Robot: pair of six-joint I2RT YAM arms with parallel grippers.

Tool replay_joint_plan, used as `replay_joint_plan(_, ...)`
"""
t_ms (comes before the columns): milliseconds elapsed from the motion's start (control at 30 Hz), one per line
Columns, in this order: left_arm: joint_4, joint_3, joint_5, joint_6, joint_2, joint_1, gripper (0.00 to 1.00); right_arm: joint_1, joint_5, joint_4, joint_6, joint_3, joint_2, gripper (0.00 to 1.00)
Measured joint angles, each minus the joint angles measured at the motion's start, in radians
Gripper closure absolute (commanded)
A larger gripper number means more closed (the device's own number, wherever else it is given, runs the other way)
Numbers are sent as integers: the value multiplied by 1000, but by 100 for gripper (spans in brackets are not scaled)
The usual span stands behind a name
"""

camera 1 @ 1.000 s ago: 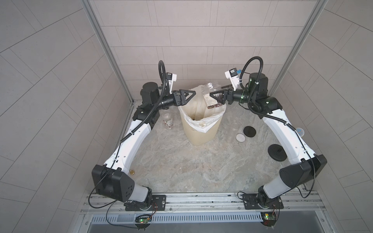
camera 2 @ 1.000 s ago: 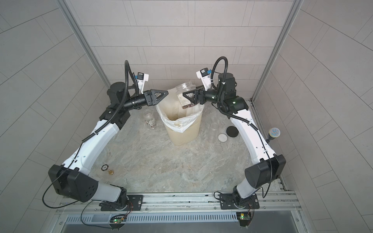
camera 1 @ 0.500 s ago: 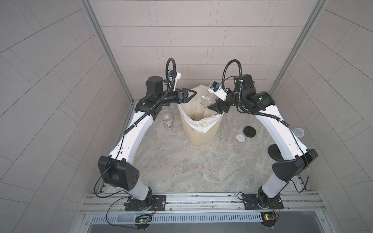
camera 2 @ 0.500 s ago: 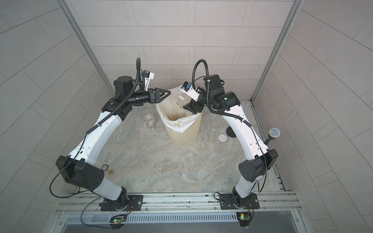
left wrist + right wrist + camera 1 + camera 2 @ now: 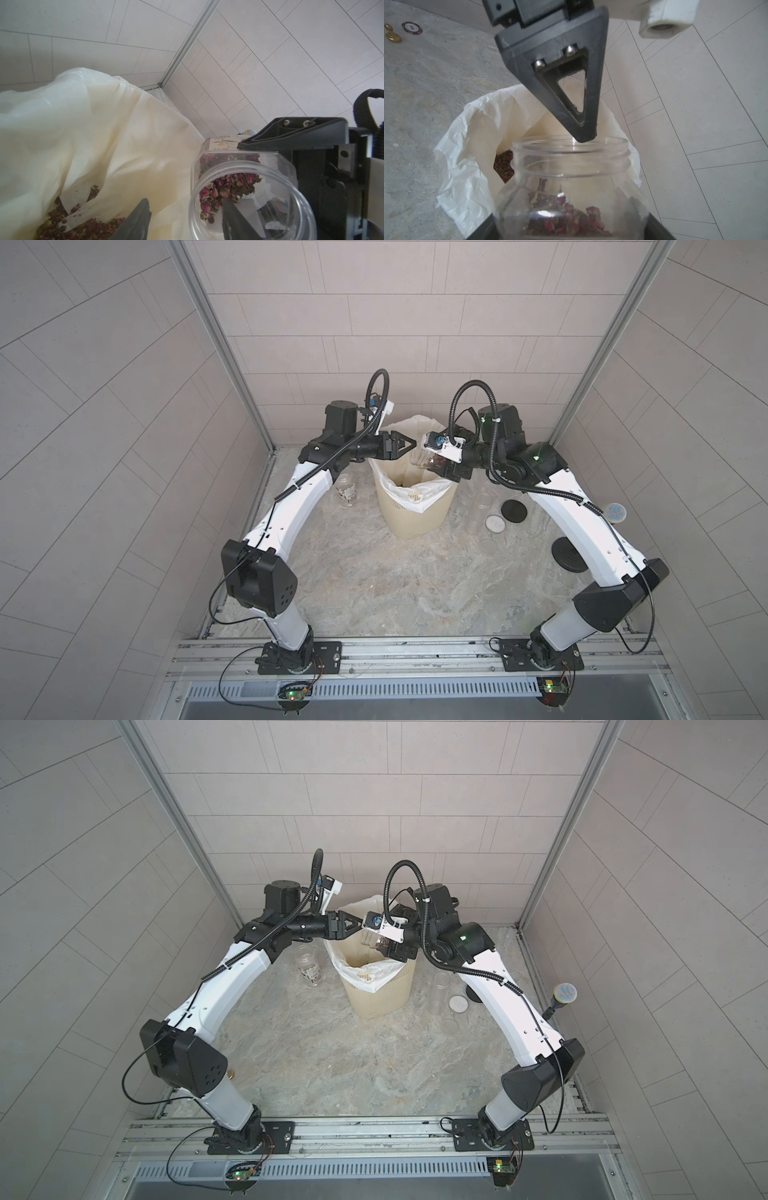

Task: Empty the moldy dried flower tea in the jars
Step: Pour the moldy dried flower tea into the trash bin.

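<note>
My right gripper (image 5: 436, 466) (image 5: 571, 228) is shut on a clear labelled jar (image 5: 419, 456) (image 5: 371, 938) (image 5: 571, 166), holding it tilted over the cream bin (image 5: 419, 522) (image 5: 380, 998). The moldy dried flower tea (image 5: 226, 185) (image 5: 564, 220), pink-red buds, lies in the jar's body behind the open mouth. My left gripper (image 5: 413, 443) (image 5: 358, 924) (image 5: 185, 220) is at that mouth, jaws apart: one finger reaches inside the rim, the other stays outside. More tea (image 5: 83, 226) (image 5: 503, 164) lies in the bin's white liner.
A lidless labelled jar (image 5: 346, 489) stands left of the bin, and a tall clear cylinder (image 5: 482, 506) to its right. A white lid (image 5: 495, 524), black lids (image 5: 513, 511) (image 5: 567, 560) and a clear lid (image 5: 487, 546) lie nearby. A poker chip (image 5: 412, 28) and a gold pawn (image 5: 392, 34) lie front left.
My right wrist has rolled and turned the jar's mouth toward the left gripper. The left gripper has moved in to the mouth and its jaws have narrowed.
</note>
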Motion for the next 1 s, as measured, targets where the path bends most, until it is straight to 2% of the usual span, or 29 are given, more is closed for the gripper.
replay_joint_plan(333,-18,4,0,23,8,-17,67,0,-21,5,4,-10,0,59)
replay_joint_plan(467,-16,5,2,19,17,-17,79,0,-29,7,8,-10,0,58)
replay_joint_plan(667,0,5,29,-3,22,-18,91,0,-46,8,15,-10,0,54)
replay_joint_plan(900,98,-11,96,-34,26,-10,100,-10,-50,14,30,-10,-19,22)
replay_joint_plan(1000,134,-18,111,-64,26,-6,100,-10,-46,16,35,-8,-26,18)
